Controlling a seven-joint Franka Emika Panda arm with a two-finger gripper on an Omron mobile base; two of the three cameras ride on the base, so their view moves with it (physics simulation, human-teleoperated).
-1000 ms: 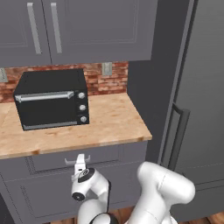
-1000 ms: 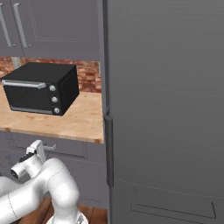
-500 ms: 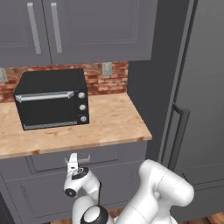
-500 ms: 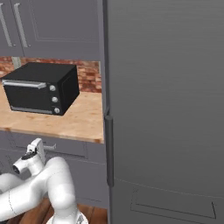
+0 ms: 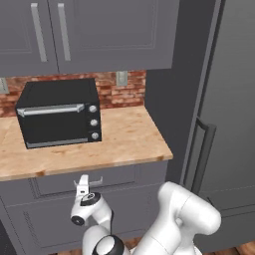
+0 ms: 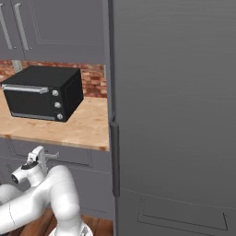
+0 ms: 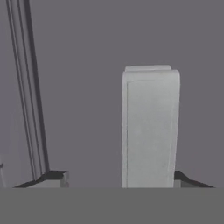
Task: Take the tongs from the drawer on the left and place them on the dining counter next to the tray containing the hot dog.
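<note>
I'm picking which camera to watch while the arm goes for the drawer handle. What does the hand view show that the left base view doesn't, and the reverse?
Hand view alone: the drawer front close up, with its handle as a pale bar rising between the fingertips.

Left base view alone: the black toaster oven on the wood counter, the upper cabinets and the tall fridge.

Both: the handle and the gripper at it.
</note>
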